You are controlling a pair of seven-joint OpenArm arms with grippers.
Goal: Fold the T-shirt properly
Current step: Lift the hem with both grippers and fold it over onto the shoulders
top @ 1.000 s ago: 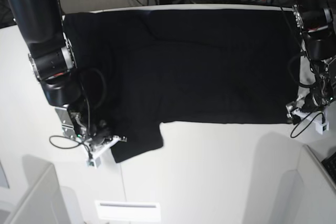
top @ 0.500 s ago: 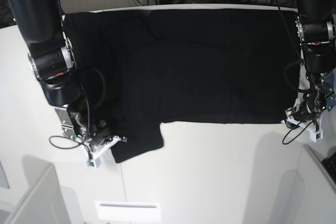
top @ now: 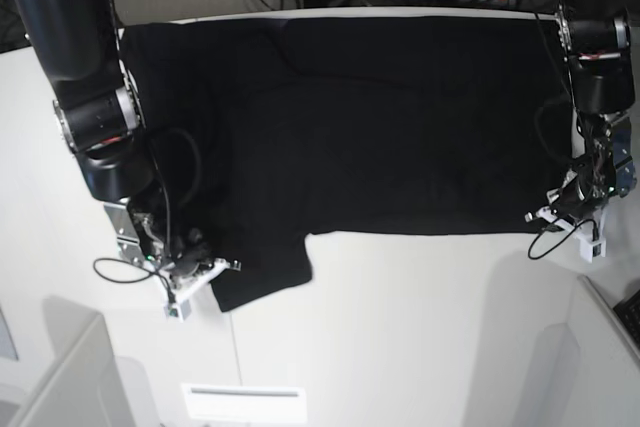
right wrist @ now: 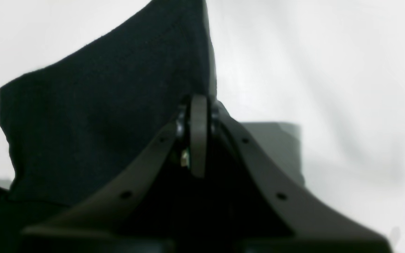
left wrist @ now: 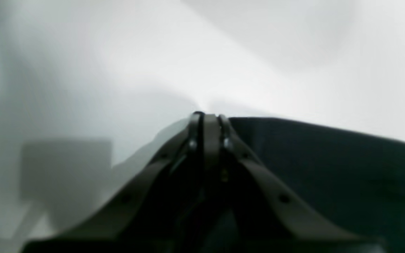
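The T-shirt (top: pixel 380 127) lies flat on the table (top: pixel 400 327); the right gripper (top: pixel 205 269) pinches its near-left sleeve, the left gripper (top: pixel 545 217) its near-right corner.

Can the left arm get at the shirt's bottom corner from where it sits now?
Probably yes. The left gripper sits right at the T-shirt hem corner, jaws closed at the cloth edge in the wrist view, the cloth between them.
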